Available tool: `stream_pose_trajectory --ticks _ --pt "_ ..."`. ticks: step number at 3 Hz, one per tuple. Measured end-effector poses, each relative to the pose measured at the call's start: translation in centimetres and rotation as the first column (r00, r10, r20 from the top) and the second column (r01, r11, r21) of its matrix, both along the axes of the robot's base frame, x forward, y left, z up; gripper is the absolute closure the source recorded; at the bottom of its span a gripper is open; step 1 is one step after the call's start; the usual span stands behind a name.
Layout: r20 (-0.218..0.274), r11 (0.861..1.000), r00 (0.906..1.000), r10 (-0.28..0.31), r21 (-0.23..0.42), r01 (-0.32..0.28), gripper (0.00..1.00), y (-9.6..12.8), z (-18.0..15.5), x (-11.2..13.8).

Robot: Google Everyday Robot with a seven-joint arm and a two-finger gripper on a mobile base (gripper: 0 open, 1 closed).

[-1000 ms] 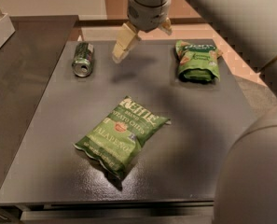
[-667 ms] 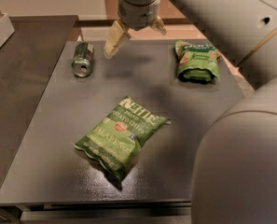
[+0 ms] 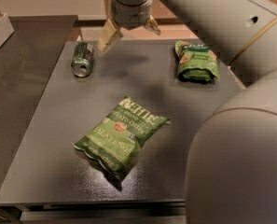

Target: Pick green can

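table holds green can, chip bag, snack bag; end effector above.

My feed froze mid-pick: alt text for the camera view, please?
The open gripper hangs above the table just right of the can, which lies on its side far left. A chip bag lies mid-table, a smaller bag far right.
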State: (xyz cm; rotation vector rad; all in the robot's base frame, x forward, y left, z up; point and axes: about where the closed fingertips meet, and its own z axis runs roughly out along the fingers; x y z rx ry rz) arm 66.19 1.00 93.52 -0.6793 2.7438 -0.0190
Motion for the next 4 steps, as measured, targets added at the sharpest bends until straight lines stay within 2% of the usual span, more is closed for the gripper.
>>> stream_pose_trajectory --ticks 1,2,4 --pt "0.008 0.999 0.9994 -0.033 0.015 0.033 0.00 0.7 0.0 0.6" --pt "0.008 0.994 0.9943 -0.106 0.040 0.106 0.00 2.3 -0.3 1.3" --pt "-0.027 0.979 0.9804 -0.195 0.049 0.196 0.00 7.5 -1.6 2.7"
